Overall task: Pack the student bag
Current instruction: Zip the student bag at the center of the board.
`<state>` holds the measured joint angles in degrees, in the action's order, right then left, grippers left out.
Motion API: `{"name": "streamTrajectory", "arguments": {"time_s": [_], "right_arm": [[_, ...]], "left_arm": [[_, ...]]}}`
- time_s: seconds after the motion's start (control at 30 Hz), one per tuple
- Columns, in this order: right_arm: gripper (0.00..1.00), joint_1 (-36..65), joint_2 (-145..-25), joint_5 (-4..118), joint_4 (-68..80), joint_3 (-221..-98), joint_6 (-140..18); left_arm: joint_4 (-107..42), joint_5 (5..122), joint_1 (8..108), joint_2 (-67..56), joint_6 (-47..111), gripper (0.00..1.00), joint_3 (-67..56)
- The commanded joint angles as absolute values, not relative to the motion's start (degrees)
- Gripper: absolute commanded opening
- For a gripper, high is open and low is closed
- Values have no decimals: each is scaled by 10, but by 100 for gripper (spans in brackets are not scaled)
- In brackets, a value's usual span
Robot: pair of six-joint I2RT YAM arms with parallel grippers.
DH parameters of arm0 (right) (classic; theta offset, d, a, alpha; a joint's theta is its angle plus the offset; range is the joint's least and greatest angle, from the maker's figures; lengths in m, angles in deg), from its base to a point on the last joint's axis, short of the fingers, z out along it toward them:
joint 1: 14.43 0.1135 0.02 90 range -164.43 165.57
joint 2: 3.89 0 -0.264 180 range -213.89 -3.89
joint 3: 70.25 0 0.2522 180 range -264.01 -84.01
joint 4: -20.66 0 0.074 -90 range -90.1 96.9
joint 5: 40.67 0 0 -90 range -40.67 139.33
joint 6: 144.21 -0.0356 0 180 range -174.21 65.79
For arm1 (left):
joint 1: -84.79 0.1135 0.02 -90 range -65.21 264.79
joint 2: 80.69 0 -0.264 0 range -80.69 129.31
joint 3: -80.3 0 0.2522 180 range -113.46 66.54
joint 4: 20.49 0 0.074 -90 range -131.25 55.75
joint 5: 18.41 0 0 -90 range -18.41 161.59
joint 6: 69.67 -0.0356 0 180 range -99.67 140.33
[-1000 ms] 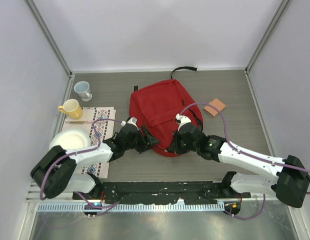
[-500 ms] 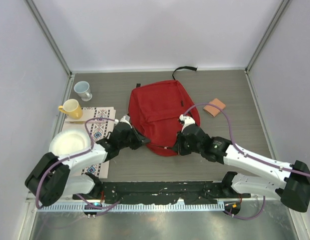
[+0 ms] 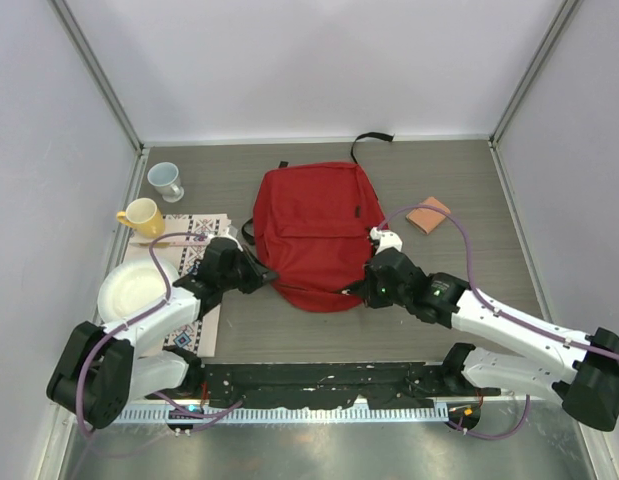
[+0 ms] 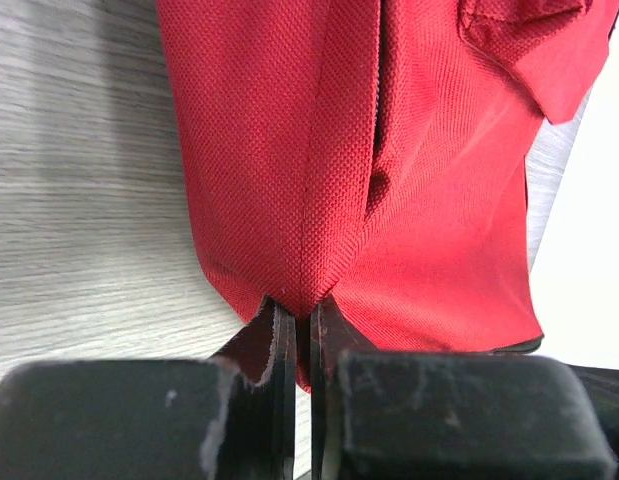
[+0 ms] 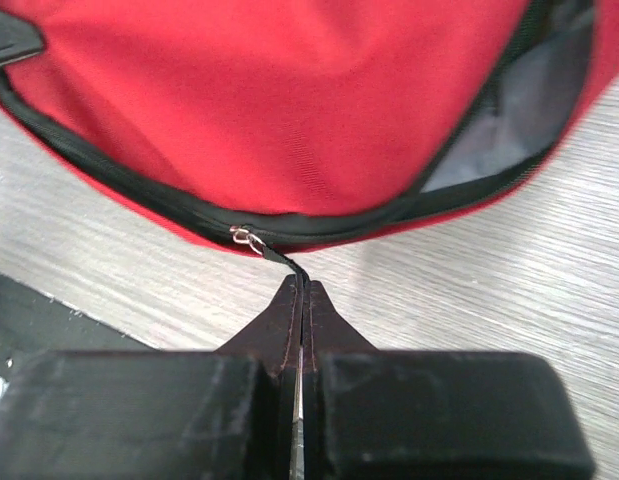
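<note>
The student bag [image 3: 314,225], a large red backpack with black zipper trim, lies flat in the middle of the table, its black top loop [image 3: 372,140] pointing to the far wall. My left gripper [image 3: 261,277] is at the bag's near left edge, shut on a red fabric seam [image 4: 307,270]; in the left wrist view, cloth fills the gap between the fingers of that gripper [image 4: 302,315]. My right gripper [image 3: 357,290] is at the near right edge, shut on the black zipper pull [image 5: 281,258], as the right wrist view of it [image 5: 301,290] confirms. The zipper [image 5: 469,170] gapes open, showing grey lining.
To the left lie a patterned placemat [image 3: 194,262], a white bowl [image 3: 137,288], a yellow mug [image 3: 142,217] and a pale blue mug [image 3: 166,181]. A small orange item [image 3: 429,214] lies right of the bag. Walls close in on three sides.
My left gripper has shut on the bag's side seam and drawn back to the left. The bag has stayed in about the same spot. The right gripper stays shut.
</note>
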<state>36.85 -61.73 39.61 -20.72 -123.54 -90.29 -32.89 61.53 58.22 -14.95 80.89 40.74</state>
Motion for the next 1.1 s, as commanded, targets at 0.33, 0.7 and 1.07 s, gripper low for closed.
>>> {"name": "streamTrajectory", "arguments": {"time_s": [0.33,0.7,1.07], "right_arm": [[1,300,-560,354,-240,-1222,-887],[1,300,-564,385,-200,-1222,-889],[1,300,-571,395,-185,-1229,-886]], "left_arm": [[-347,590,643,-177,752,28,389],[-420,603,642,-259,647,98,318],[-430,673,476,-237,449,100,219]]}}
